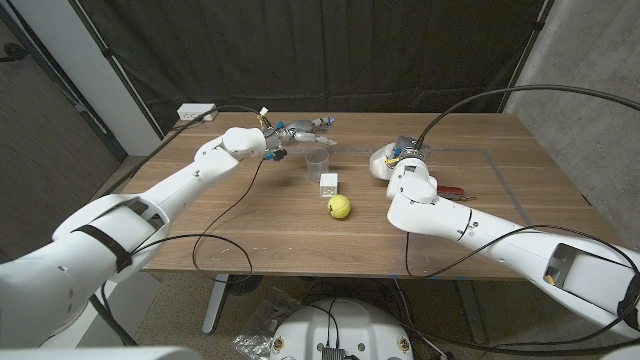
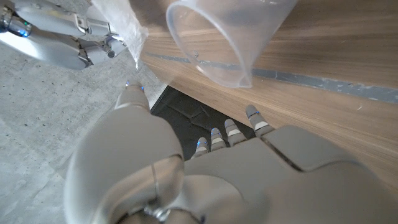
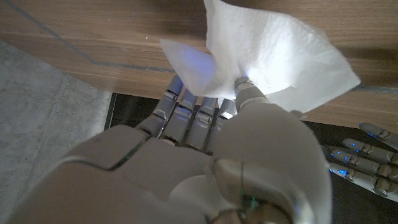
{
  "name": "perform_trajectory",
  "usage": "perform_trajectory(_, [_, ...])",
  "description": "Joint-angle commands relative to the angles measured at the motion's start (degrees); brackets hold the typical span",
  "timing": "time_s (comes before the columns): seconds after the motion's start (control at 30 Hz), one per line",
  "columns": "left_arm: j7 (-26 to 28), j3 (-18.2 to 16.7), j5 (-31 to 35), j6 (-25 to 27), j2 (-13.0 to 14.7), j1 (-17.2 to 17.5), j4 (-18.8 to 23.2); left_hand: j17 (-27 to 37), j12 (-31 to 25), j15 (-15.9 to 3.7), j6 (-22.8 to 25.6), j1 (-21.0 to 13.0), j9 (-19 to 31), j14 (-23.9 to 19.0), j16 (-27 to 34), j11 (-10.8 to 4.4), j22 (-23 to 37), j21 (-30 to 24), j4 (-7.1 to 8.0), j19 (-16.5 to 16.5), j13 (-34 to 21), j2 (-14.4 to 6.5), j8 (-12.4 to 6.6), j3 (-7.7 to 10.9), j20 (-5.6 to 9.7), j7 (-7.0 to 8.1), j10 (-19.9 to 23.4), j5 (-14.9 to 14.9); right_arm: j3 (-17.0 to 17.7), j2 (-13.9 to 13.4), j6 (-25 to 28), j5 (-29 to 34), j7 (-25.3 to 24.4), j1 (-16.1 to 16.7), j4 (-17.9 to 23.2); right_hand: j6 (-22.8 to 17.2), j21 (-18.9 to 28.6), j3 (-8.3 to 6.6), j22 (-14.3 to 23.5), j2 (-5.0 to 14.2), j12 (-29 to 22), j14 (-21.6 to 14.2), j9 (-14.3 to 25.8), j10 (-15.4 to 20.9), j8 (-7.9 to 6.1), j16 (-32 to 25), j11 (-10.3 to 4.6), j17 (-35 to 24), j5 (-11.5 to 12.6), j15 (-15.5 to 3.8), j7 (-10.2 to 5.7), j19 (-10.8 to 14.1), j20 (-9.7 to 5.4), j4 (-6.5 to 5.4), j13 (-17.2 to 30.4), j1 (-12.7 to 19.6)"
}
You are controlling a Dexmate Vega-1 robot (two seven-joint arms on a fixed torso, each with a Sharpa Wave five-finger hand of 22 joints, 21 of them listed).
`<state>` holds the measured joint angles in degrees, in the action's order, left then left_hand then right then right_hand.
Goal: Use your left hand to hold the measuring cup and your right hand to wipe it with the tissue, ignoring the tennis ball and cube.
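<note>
Toward the table's (image 1: pixel 200 225) far edge, the left hand (image 1: pixel 296 130) hovers with fingers spread, holding nothing, just beyond the clear measuring cup (image 1: pixel 317 162), upright and empty. Nearer sit a white cube (image 1: pixel 329 183) and tennis ball (image 1: pixel 339 206). The right hand (image 1: pixel 392 160) pinches the tissue (image 3: pixel 273 56), plain in the right wrist view.
</note>
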<state>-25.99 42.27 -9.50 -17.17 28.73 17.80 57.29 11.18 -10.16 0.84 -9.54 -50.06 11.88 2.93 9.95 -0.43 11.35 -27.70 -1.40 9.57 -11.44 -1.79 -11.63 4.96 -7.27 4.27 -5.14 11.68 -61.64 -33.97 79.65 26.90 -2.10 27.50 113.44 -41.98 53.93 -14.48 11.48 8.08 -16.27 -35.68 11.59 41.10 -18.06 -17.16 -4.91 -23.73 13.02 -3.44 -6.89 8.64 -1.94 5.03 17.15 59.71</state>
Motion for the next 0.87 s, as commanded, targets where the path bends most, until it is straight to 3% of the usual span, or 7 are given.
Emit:
perform_trajectory(0.03, [-2.4, -1.2, -2.0, -3.1, 0.5, -0.3, -0.6, 0.1, -0.3, 0.44, -1.8, 1.3, 0.1, 1.5, 0.2, 0.42, 0.2, 0.4, 0.80, 1.2, -0.2, -0.4, 0.30, -0.22, 0.09, 0.00, -1.5, 0.4, -0.2, 0.8, 0.3, 9.8, 13.6, -0.3, -0.6, 7.3, 0.4, -0.12, -0.5, -1.21, 3.5, 3.2, -0.6, -6.4, 4.56, 2.2, 0.57, 0.9, 0.1, -5.11, -0.46, -1.5, 0.60, -0.27, -1.4, -1.1])
perform_trajectory(0.17, [-2.0, -2.0, -2.5, -3.7, 1.5, 0.7, 1.3, 0.1, -0.3, 0.52, -2.1, 1.6, 0.1, 1.8, 0.3, 0.51, 0.2, 0.5, 0.98, 1.5, -0.2, -0.5, 0.35, -0.30, 0.04, 0.11, -1.8, 0.4, -0.2, 0.6, 0.3, 12.7, 19.2, -0.6, -0.2, 17.5, -0.3, 0.93, -0.8, -2.92, 5.8, 11.8, -0.6, -17.5, 8.14, 6.4, 1.68, 3.2, 0.9, -1.61, 0.02, -4.5, 1.77, -0.36, -3.5, -3.9])
perform_trajectory(0.23, [-1.7, -2.5, -2.7, -4.0, 2.0, 1.3, 2.4, 0.1, -0.4, 0.51, -2.1, 1.8, 0.1, 1.9, 0.3, 0.65, 0.2, 0.5, 1.09, 1.5, -0.2, -0.6, 0.33, -0.36, 0.08, 0.17, -2.1, 0.4, -0.1, 0.6, 0.3, 15.1, 22.6, -0.5, 0.0, 22.5, -1.2, 1.79, -0.9, -3.52, 5.7, 15.7, -0.6, -22.7, 8.22, 6.8, 3.00, 4.1, 1.4, -0.33, 0.56, -6.7, 2.63, -0.74, -4.4, -5.6])
perform_trajectory(0.37, [-1.0, -3.9, -3.7, -4.5, 3.7, 3.0, 5.2, 0.1, -0.5, 0.48, -2.2, 1.9, 0.1, 1.9, 0.4, 0.63, 0.3, 0.5, 1.20, 1.5, -0.1, -0.7, 0.32, -0.42, 0.11, 0.22, -2.1, 0.4, 2.4, 0.6, 0.3, 18.5, 22.7, 2.5, 2.3, 29.3, -2.8, 3.91, -1.0, -4.63, 4.7, 21.6, -0.6, -23.8, 8.22, 7.0, 3.29, 5.0, 1.6, 2.12, 2.20, -9.4, 3.78, -2.34, -5.2, -9.7])
perform_trajectory(0.43, [-0.5, -4.5, -4.0, -4.9, 4.3, 3.8, 6.2, 0.1, -0.5, 0.51, -2.2, 2.0, 0.1, 1.9, 0.5, 0.66, 0.3, 0.5, 1.22, 1.5, -0.1, -0.7, 0.33, -0.43, 0.09, 0.18, -2.1, 0.4, 3.4, 0.9, 0.3, 21.1, 21.6, 4.3, 3.2, 31.8, -4.2, 5.08, -1.0, -4.19, 5.3, 24.9, -0.6, -32.6, 7.64, 6.6, 6.17, 6.0, 2.0, 3.04, 3.04, -10.7, 3.87, -3.51, -5.7, -12.5])
perform_trajectory(0.6, [0.4, -5.9, -4.7, -5.9, 6.0, 5.8, 8.7, 0.1, -0.7, 0.37, -2.2, 2.3, 0.1, 2.0, 0.6, 0.57, 0.3, 0.5, 1.43, 1.5, -0.1, -0.9, 0.26, -0.51, 0.20, 0.30, -2.1, 0.4, 5.3, 1.5, -1.2, 23.2, 6.9, 10.5, 6.2, 37.0, -8.0, 6.31, -1.1, -3.27, 5.8, 34.2, -0.6, -42.0, 7.64, 7.1, 8.47, 7.2, 2.1, 6.94, 4.19, -17.7, 5.21, -4.84, -5.9, -15.6])
perform_trajectory(0.87, [0.6, -6.7, -6.2, -4.3, 6.1, 7.0, 8.7, 0.1, -0.8, 0.40, -2.3, 2.7, 0.1, 2.1, 0.7, 0.73, 0.4, 0.7, 1.71, 1.7, -0.1, -1.2, 0.23, -0.65, 0.16, 0.29, -2.4, 0.4, 10.8, 4.9, -8.4, 19.8, -13.8, 17.9, 4.9, 32.4, -7.6, 4.76, -1.1, -1.21, 3.9, 30.0, -0.6, -39.0, 5.87, 4.8, 7.34, 8.3, 2.0, 4.75, 2.63, -13.8, 5.23, -3.44, -6.0, -13.6])
